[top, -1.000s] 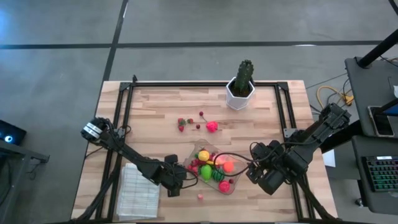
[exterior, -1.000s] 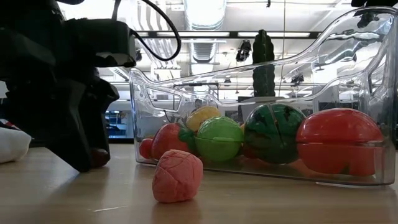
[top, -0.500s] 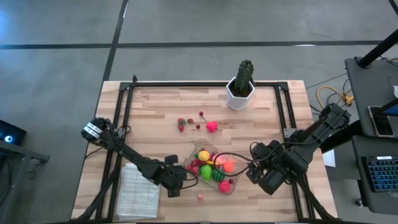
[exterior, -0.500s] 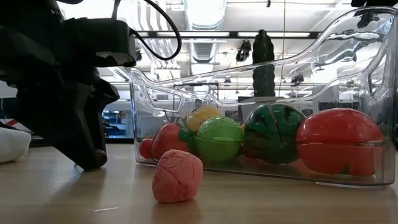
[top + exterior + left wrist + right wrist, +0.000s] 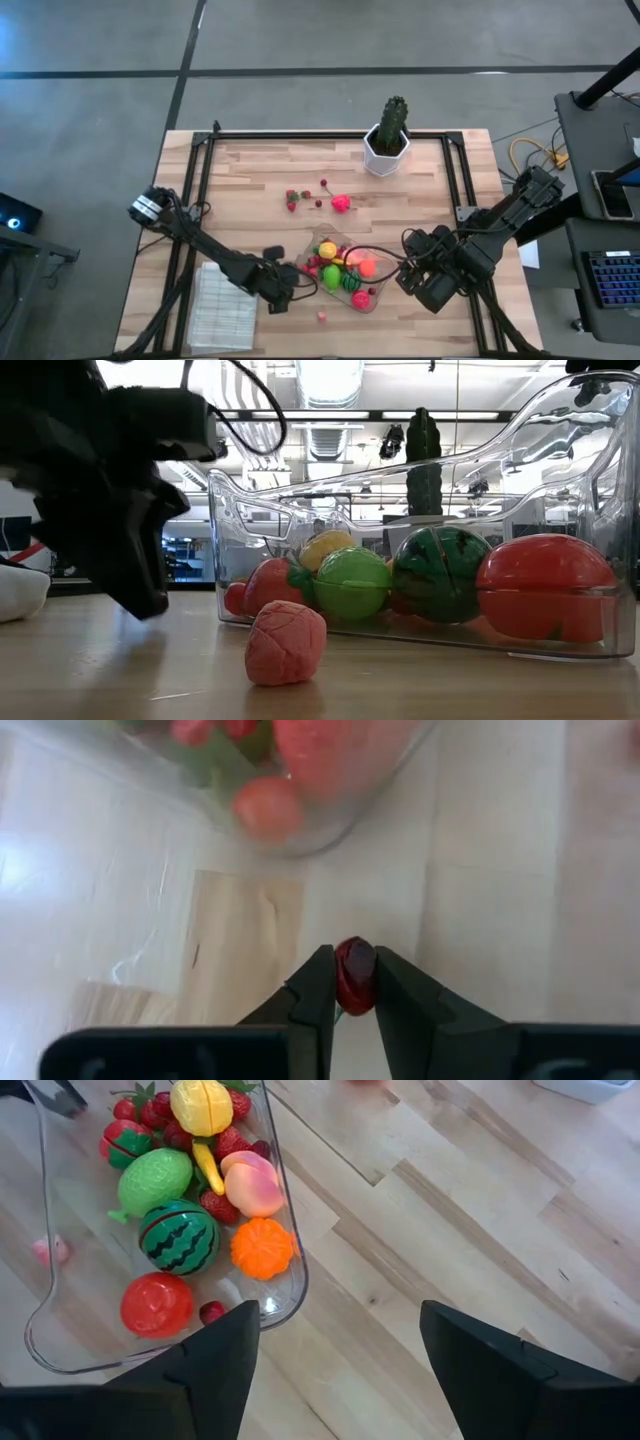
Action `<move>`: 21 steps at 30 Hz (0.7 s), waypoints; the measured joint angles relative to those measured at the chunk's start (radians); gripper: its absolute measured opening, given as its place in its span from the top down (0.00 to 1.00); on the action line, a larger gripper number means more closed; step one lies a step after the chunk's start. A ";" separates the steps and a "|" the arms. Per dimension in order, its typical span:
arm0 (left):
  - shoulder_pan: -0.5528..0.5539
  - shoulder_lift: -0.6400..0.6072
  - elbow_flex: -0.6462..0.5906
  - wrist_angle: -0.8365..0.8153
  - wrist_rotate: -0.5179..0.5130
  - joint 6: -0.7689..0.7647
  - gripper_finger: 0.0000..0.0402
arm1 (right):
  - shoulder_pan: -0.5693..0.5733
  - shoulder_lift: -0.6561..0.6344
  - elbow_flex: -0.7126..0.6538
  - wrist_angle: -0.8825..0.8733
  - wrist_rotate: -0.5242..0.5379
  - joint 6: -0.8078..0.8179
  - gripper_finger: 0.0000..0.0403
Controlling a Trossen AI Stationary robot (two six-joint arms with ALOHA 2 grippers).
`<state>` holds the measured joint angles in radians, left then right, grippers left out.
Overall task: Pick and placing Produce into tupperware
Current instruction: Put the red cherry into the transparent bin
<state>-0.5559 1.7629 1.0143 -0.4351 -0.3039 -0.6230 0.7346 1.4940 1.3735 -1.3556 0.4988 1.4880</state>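
With the jaws now drawn tight, a small dark red berry (image 5: 354, 976) is pinched between the fingertips of the left gripper (image 5: 348, 982), where a second ago those fingers stood apart around it near the table top. The pick has been made just beside the near corner of the tupperware (image 5: 372, 298), on the side toward the white folded cloth (image 5: 222, 304), and in the low view the left gripper (image 5: 140, 585) is seen a shade higher off the wood than before (a lift looks to be under way, though that is a judgement). Inside the clear container a striped melon ball (image 5: 178, 1237), a green piece (image 5: 155, 1177), a yellow piece (image 5: 202, 1105), an orange piece (image 5: 265, 1247) and a red ball (image 5: 156, 1305) are already gathered. One pink lumpy piece (image 5: 286, 643) is left on the table in front of the container, and a few cherries and a pink piece (image 5: 341, 203) lie well apart toward the potted cactus (image 5: 389, 135). Meanwhile the right gripper (image 5: 340, 1342) is held open and empty beside the container's other end, unchanged. A short carry over the wall and a release would be called for next, so the task is judged well along but unfinished.
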 joint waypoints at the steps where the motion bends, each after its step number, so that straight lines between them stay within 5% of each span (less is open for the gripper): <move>1: -0.001 -0.012 0.003 -0.012 0.005 -0.001 0.90 | 0.000 0.000 0.000 0.000 0.000 -0.004 0.33; 12: -0.039 -0.276 0.041 -0.137 -0.057 -0.060 0.90 | 0.000 0.000 0.000 -0.003 0.000 -0.051 0.35; 21: 0.062 -0.322 0.098 0.070 -0.154 0.235 0.87 | -0.002 0.000 0.000 -0.010 0.000 -0.101 0.34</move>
<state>-0.4937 1.4413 1.1126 -0.3650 -0.4575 -0.3884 0.7326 1.4940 1.3731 -1.3652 0.4988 1.3871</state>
